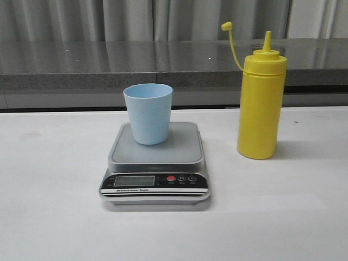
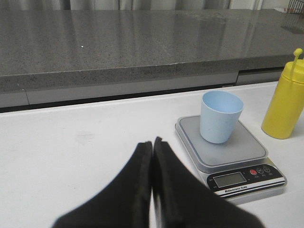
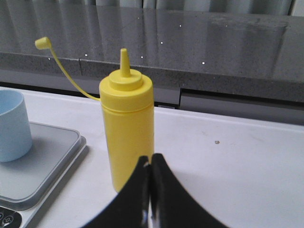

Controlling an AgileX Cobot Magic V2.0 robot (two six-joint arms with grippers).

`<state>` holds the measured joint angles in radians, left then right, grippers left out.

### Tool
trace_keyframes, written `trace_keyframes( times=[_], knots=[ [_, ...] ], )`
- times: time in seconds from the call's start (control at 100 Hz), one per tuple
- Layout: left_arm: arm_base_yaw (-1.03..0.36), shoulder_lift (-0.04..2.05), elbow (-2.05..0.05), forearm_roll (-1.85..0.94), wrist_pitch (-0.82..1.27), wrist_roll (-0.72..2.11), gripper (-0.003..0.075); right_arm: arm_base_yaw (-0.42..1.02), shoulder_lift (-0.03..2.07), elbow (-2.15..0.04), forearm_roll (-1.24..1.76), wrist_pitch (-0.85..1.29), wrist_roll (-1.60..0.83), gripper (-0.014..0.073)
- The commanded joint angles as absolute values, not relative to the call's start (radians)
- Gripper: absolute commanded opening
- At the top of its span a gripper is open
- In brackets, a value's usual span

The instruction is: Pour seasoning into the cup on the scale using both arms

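Note:
The pale blue cup [image 1: 148,113] stands upright on the silver-grey scale [image 1: 155,163], near its back. The yellow squeeze bottle [image 1: 261,103] stands upright on the white table to the right of the scale, its small cap hanging open on its tether. Neither gripper shows in the front view. My left gripper [image 2: 153,142] is shut and empty, short of and left of the scale [image 2: 228,152] and cup [image 2: 219,116]. My right gripper [image 3: 150,159] is shut and empty, just in front of the bottle [image 3: 127,128].
A grey stone ledge [image 1: 163,62] runs along the back of the white table [image 1: 54,179], with grey curtains behind it. The scale's display is blank.

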<state>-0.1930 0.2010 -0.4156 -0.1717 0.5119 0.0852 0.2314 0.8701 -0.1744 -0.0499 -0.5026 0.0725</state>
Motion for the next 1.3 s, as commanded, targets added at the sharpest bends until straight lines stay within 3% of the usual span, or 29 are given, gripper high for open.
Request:
trace_keyframes(
  times=[0.0,0.48,0.92,1.29],
  knots=[
    [-0.192,0.211,-0.44,-0.183,0.44,0.076,-0.002,0.228,0.823,-0.178,-0.045,-0.59,0.068,-0.0069],
    [-0.192,0.211,-0.44,-0.183,0.44,0.076,-0.002,0.221,0.573,-0.118,-0.047,-0.587,0.068,-0.0069],
    [-0.192,0.211,-0.44,-0.183,0.44,0.076,-0.002,0.066,0.328,-0.118,0.043,-0.568,0.067,-0.0069],
    [-0.192,0.211,-0.44,-0.183,0.44,0.076,-0.002,-0.001,0.109,-0.092,0.048,-0.136,0.062,-0.0069]
  ],
)
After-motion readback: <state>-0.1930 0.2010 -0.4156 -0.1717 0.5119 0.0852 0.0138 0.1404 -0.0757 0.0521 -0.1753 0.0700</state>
